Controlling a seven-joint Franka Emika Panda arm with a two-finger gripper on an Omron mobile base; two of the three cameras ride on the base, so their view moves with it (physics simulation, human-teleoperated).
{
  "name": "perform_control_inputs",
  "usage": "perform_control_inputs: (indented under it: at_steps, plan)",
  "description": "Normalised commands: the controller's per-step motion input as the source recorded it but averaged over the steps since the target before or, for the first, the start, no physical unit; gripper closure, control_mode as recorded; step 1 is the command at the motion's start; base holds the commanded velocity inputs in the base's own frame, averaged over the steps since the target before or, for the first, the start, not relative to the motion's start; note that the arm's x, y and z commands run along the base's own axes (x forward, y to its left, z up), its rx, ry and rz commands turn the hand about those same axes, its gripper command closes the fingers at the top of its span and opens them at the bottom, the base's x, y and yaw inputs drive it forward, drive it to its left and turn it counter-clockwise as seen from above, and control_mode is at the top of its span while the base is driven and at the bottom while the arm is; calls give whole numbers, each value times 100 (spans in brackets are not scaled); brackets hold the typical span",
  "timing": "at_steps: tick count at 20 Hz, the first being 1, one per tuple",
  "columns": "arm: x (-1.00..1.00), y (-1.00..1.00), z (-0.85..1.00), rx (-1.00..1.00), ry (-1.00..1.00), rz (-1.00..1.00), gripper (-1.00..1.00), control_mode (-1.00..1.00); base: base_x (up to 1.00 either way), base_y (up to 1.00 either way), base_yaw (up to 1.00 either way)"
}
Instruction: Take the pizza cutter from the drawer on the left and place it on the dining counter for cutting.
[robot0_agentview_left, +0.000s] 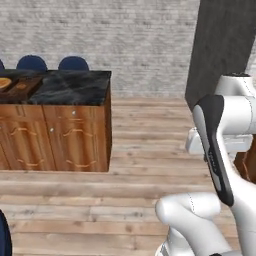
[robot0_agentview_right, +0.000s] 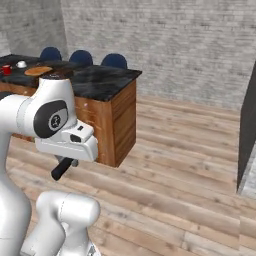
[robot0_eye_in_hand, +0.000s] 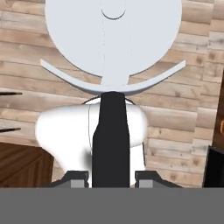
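The long dining counter (robot0_agentview_right: 107, 82) with its black white-veined marble top and brown wooden fronts is seen well apart from the gripper (robot0_eye_in_hand: 111, 177), ahead and to its left across bare plank floor. The slim pizza cutter (robot0_eye_in_hand: 111, 87), dark-handled with a round pale blade, is pinched between the nearly closed fingers. The carrying step is judged underway; next, the counter must be approached and the cutter laid down on the marble
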Motion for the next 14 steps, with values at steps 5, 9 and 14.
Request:
perform_control_inputs:
  at_steps: [5,9,14]
  plan:
    - [0,0,0,0,0,0,100,100,100,18,21]
    - [0,0,0,0,0,0,100,100,100,15,17]
    - [0,0,0,0,0,0,100,100,100,21,16]
